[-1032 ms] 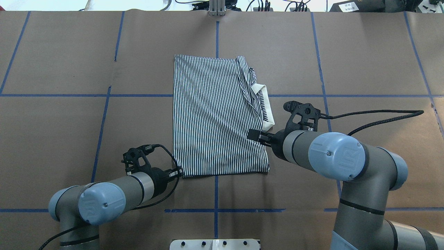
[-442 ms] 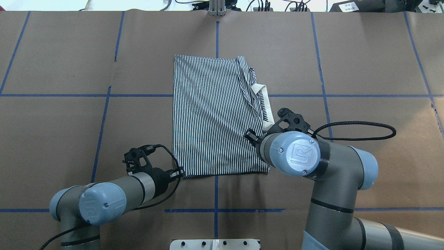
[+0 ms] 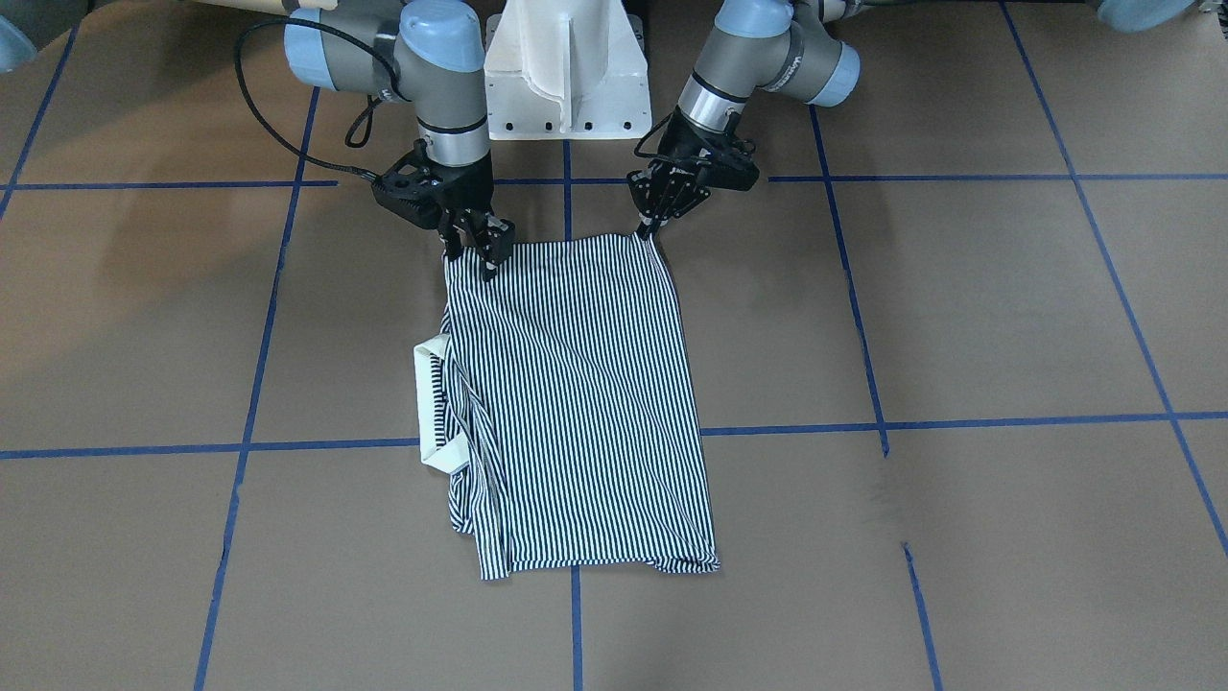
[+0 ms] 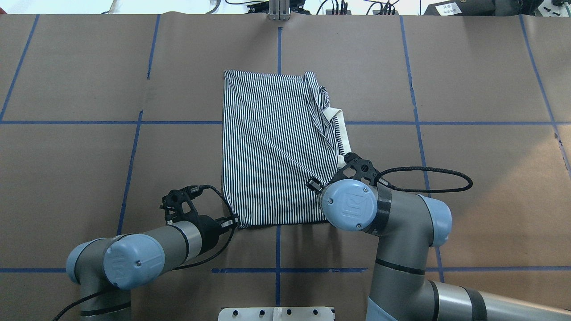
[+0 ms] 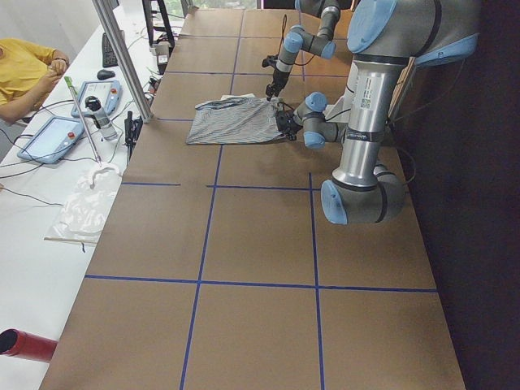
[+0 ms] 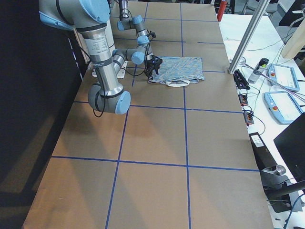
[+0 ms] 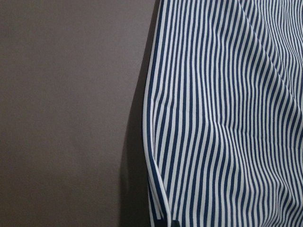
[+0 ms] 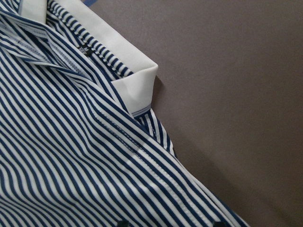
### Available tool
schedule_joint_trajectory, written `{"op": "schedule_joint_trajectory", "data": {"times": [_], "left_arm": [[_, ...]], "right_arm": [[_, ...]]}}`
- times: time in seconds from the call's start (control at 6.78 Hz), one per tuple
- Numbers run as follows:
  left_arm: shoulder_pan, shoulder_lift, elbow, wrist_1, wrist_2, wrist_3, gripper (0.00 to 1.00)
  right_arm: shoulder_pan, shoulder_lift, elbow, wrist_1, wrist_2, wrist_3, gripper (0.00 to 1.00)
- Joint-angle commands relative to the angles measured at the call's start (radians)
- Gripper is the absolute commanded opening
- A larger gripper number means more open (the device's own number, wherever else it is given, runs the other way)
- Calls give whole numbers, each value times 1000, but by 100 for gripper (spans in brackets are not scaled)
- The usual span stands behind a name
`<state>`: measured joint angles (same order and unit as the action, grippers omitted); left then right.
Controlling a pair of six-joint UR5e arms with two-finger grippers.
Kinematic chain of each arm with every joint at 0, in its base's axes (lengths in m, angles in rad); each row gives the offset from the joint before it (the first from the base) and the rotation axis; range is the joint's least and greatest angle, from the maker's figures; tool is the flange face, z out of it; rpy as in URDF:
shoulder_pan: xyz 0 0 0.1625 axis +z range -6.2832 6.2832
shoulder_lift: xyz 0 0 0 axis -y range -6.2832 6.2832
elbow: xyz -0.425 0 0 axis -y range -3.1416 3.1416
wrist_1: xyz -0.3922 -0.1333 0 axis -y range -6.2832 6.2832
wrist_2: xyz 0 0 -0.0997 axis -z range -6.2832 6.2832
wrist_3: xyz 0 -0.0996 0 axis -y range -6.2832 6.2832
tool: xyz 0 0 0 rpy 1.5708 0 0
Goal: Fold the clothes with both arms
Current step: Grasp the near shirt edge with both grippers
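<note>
The navy-and-white striped polo shirt (image 4: 276, 147) lies folded in a tall rectangle mid-table, its white collar (image 3: 427, 403) poking out of the side on my right. My left gripper (image 4: 232, 221) sits at the shirt's near left corner, shut on the hem; in the front view its fingers (image 3: 647, 226) taper to a point on that corner. My right gripper (image 3: 477, 251) hangs open over the shirt's near right corner, one finger on each side of the edge. In the right wrist view, striped cloth (image 8: 71, 156) and the collar (image 8: 135, 85) lie just below.
Brown paper with blue tape lines (image 4: 276, 270) covers the table. The white pedestal base (image 3: 566, 67) stands just behind both grippers. A black cable (image 4: 428, 178) loops out from the right wrist. A person in yellow (image 5: 24, 69) sits at a side table beyond the right edge.
My right arm has swung in toward the base, lowering its gripper over the shirt's near right corner. The left gripper has barely moved.
</note>
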<state>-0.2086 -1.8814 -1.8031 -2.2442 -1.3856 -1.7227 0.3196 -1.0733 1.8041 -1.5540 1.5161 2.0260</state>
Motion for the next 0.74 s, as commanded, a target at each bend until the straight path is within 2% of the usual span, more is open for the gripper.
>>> {"op": "schedule_joint_trajectory", "data": {"times": [0.0, 0.44, 0.59], "left_arm": [[0, -1, 1, 0, -1, 0, 0], [0, -1, 5, 0, -3, 2, 0], [0, -1, 4, 0, -3, 2, 0]], "right_arm": [[-7, 21, -37, -20, 1, -1, 68], [-13, 19, -40, -28, 0, 0, 68], [-13, 19, -40, -28, -2, 3, 52]]}}
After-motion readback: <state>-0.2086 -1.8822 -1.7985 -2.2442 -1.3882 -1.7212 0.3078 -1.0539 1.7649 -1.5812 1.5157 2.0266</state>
